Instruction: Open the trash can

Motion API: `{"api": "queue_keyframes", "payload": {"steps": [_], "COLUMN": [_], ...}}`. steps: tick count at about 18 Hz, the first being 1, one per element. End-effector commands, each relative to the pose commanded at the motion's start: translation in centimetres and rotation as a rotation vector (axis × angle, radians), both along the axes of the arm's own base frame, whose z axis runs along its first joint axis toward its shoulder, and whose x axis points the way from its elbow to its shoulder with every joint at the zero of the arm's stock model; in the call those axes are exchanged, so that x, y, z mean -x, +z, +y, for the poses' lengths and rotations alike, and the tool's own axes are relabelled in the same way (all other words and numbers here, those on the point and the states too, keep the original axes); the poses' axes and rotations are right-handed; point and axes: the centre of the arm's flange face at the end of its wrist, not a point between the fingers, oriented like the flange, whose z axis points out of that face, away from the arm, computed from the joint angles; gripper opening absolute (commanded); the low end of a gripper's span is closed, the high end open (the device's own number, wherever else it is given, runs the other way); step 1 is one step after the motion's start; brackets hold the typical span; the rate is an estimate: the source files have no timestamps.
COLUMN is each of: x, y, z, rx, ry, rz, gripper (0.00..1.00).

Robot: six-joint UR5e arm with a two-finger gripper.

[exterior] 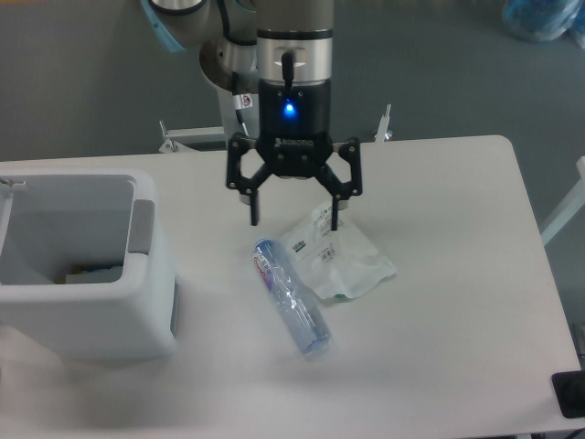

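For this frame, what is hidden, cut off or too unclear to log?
- Trash can: left side cut off by the frame edge; the lid is not visible.
- Contents at the trash can's bottom: walls hide most, too small to identify.
- Print on the plastic packet and the bottle label: too small to read.
- Packet's upper edge: partly behind a finger of the open gripper.

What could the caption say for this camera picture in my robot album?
Open gripper hovers over bottle and plastic bag; trash can stands open.
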Motion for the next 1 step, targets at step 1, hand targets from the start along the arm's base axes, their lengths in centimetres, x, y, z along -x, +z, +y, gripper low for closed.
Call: {"api": "queue_keyframes", "payload": {"steps": [1], "x": [-0.04], "y": [-0.23], "z": [-0.09], "rx": [0.009], "ry": [-0.009], "rz": [0.007], "gripper": [1.0]}}
